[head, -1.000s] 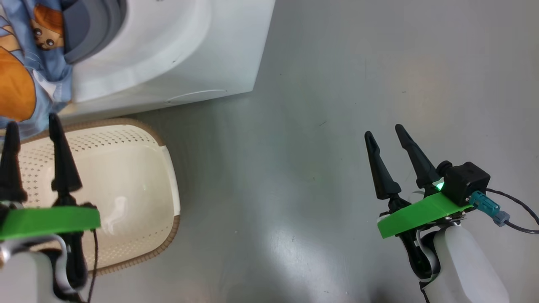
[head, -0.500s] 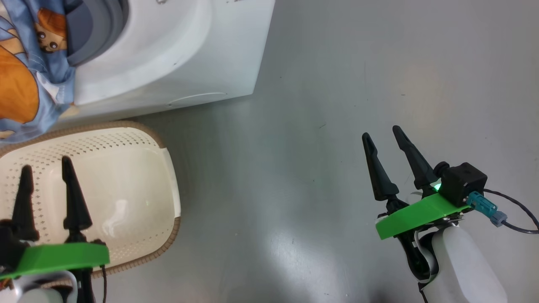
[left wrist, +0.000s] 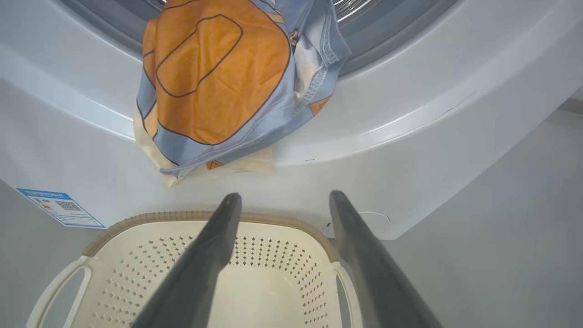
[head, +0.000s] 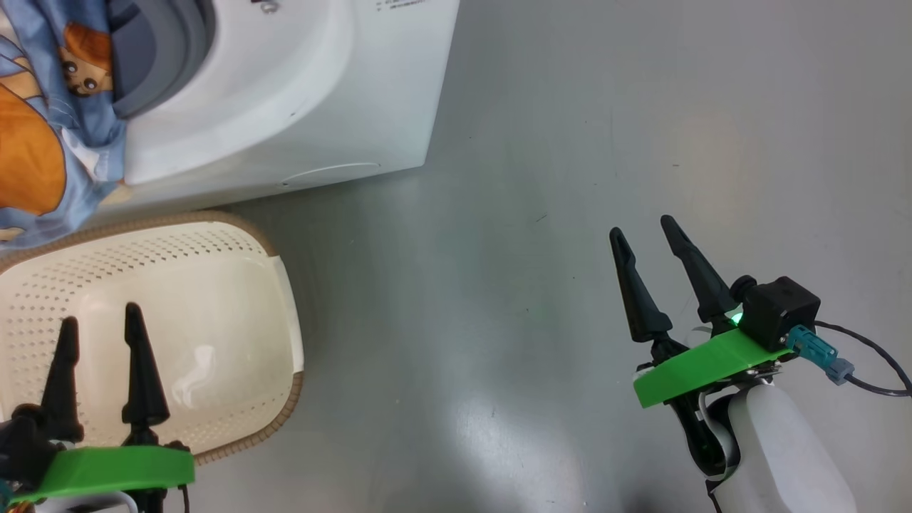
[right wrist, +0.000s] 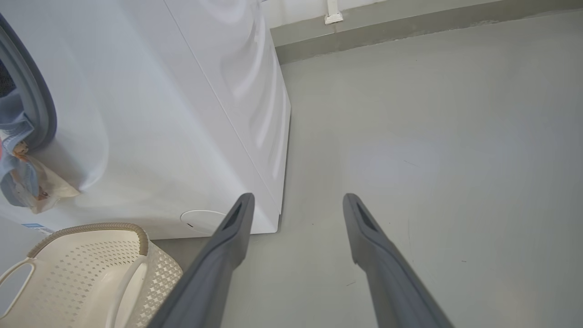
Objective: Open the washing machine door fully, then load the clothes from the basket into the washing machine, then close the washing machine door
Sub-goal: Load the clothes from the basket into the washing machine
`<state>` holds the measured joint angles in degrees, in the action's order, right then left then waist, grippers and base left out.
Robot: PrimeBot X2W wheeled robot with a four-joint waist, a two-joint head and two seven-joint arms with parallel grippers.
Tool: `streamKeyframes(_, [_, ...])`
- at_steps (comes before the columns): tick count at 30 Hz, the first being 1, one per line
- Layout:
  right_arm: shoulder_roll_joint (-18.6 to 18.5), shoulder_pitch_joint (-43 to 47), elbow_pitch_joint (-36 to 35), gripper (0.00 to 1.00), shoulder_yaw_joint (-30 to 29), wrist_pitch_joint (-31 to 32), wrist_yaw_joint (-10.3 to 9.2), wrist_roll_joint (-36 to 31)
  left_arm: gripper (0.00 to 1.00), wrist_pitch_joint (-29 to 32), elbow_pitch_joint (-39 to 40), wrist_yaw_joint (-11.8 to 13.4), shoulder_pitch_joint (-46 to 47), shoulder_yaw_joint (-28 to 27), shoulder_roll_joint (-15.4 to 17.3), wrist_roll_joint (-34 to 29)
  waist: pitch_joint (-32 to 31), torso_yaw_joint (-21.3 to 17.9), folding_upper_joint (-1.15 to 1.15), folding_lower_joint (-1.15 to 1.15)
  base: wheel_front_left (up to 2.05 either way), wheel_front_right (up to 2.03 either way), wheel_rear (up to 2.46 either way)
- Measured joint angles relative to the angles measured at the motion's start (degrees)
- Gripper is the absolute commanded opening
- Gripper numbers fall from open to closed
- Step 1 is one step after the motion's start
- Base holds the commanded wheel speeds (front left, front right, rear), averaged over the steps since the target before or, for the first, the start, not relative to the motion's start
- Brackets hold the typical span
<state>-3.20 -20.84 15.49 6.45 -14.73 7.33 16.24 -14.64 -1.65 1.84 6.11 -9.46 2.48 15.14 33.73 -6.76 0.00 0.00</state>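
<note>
Washing machine (head: 299,92) at 11 o'clock in the head view, basket (head: 178,239) just below at 8. Clothes (head: 43,142) hang from its opening at 10 o'clock. Left gripper (head: 100,315), fingers apart, hovers over the basket at 7; right gripper (head: 642,225), apart too, over the floor (head: 499,214) at 4

Light blue clothes (left wrist: 218,82) with large orange, dark-outlined prints; cream basket (head: 178,246), diamond-perforated, brown woven-look edging; white washing machine (head: 320,92), grey gasket (head: 178,50); grey floor (head: 570,142).
</note>
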Motion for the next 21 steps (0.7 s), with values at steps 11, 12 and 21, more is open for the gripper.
streamKeyframes(11, [0.0, 0.1, 0.2, 1.00, 0.1, 0.0, 0.00, 0.1, 1.00, 0.0, -0.2, 0.3, -0.2, -0.2, -0.1, 0.6, -0.5, -0.5, 0.00, 0.00, 0.00, 0.00, 0.00])
streamKeyframes(12, [0.0, 0.1, 0.2, 1.00, 0.1, 0.0, 0.00, 0.1, 1.00, 0.0, -0.2, 0.1, -0.1, -0.3, -0.1, 0.5, -0.5, -0.5, 0.00, 0.00, 0.00, 0.00, 0.00])
streamKeyframes(21, [0.0, 1.0, 0.4, 1.00, 0.5, 0.0, 0.00, 0.6, 1.00, 0.0, -1.8, -1.4, 4.7, -3.1, -0.1, 0.0, -0.8, -1.1, 0.00, 0.00, 0.00, 0.00, 0.00])
